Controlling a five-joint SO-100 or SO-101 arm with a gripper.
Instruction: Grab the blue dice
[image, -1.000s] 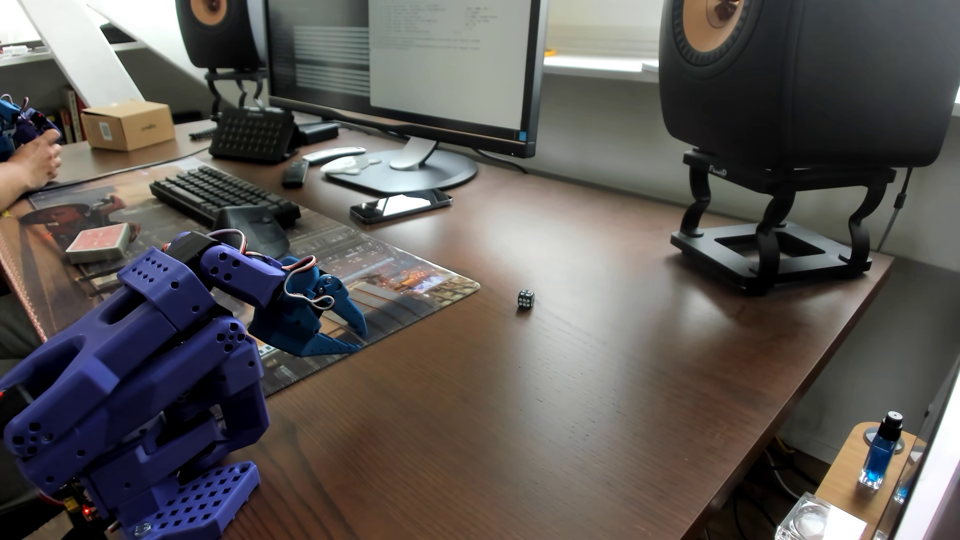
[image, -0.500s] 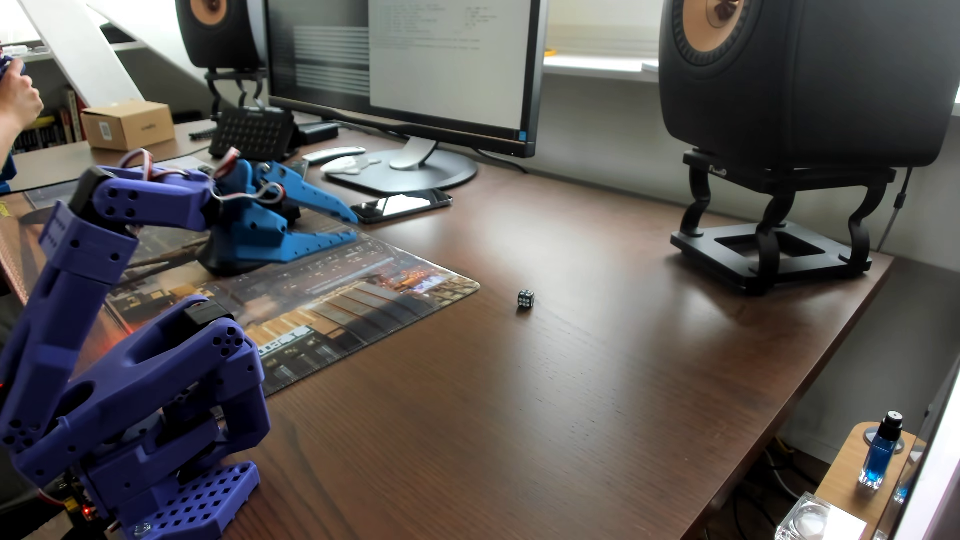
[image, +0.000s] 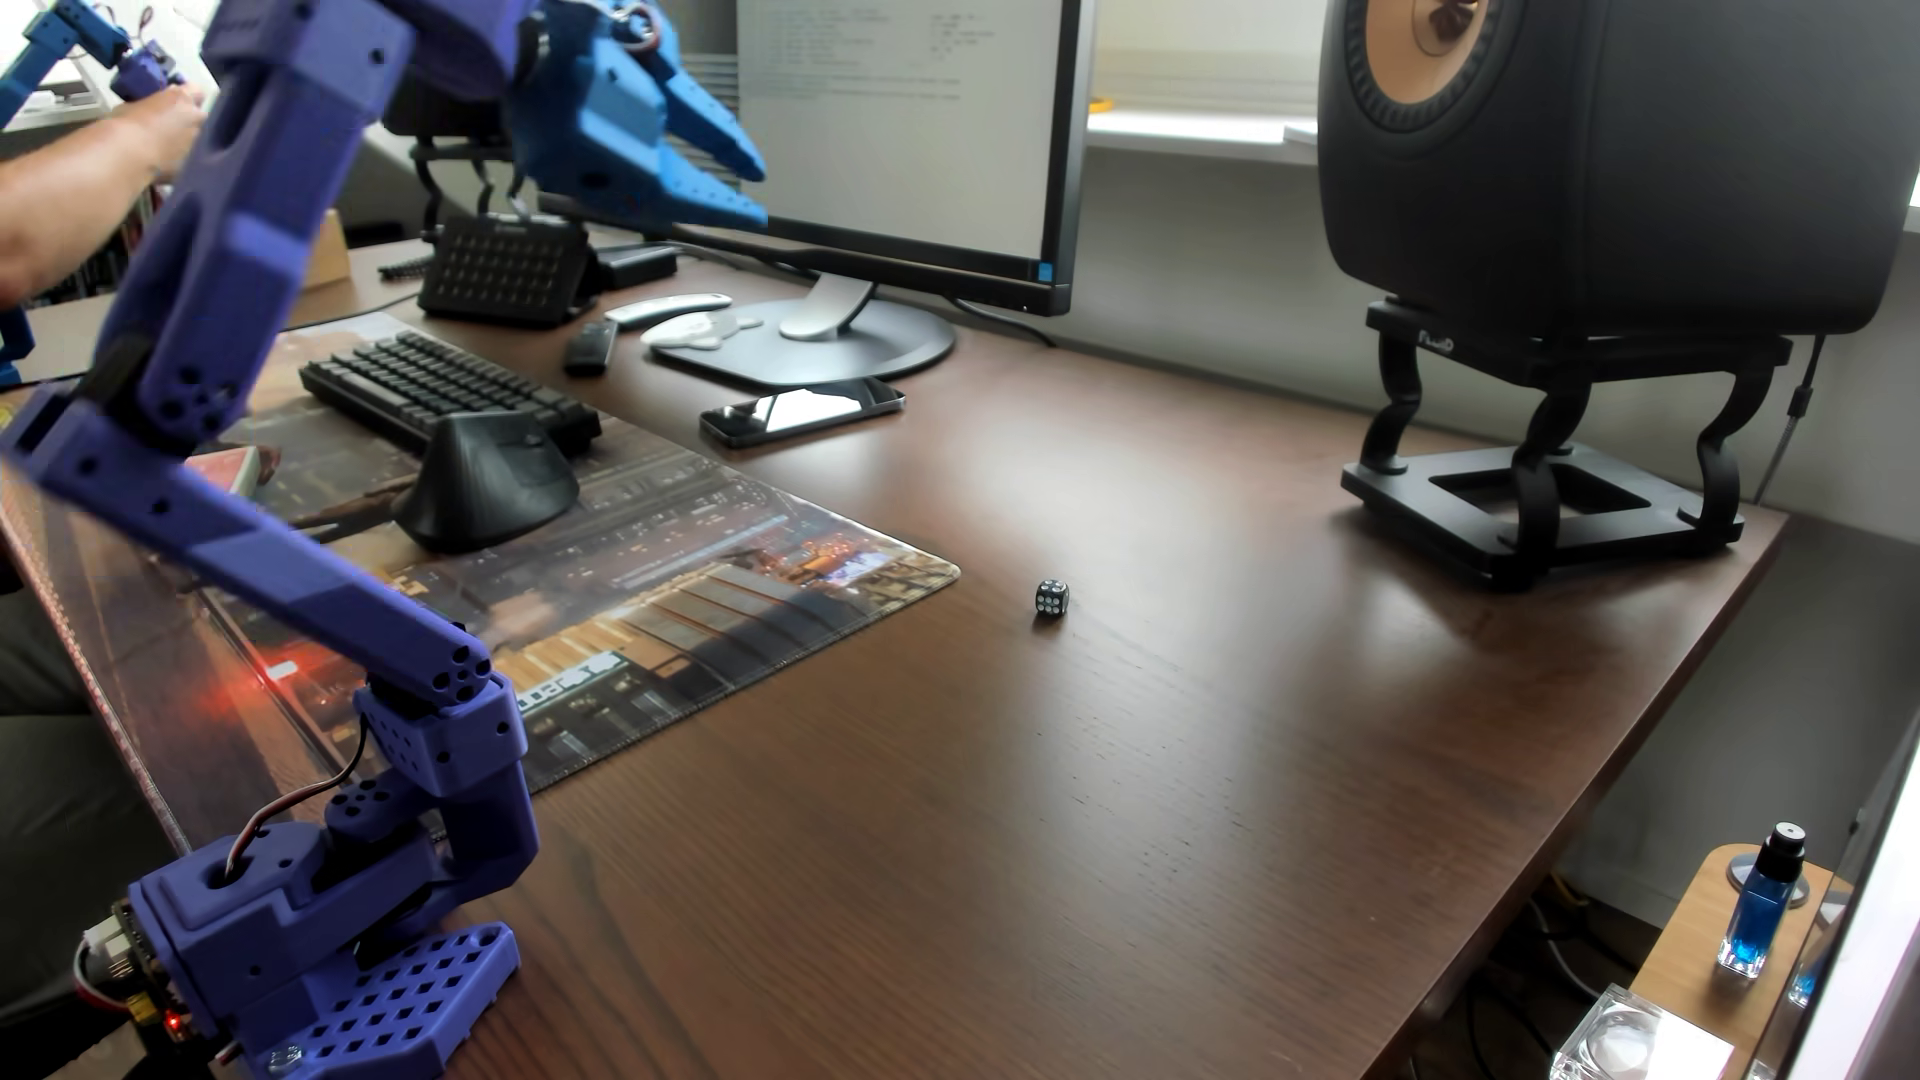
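Observation:
The blue dice (image: 1051, 599) is a tiny near-black cube with white pips, resting on the dark wooden desk (image: 1039, 831) just right of the desk mat. My gripper (image: 758, 194) hangs high at the upper left, in front of the monitor, far above and to the left of the dice. Its two blue fingers are slightly parted at the tips and hold nothing. The purple arm rises from its base (image: 343, 987) at the lower left.
A printed desk mat (image: 675, 613) carries a keyboard (image: 436, 389) and a black mouse (image: 488, 478). A phone (image: 800, 410), monitor stand (image: 810, 343) and a speaker on its stand (image: 1548, 498) sit behind. A blue bottle (image: 1761, 914) stands on a side shelf at the lower right.
The arm has unfolded and lifted the gripper from low over the mat to high in front of the monitor. The dice has not moved.

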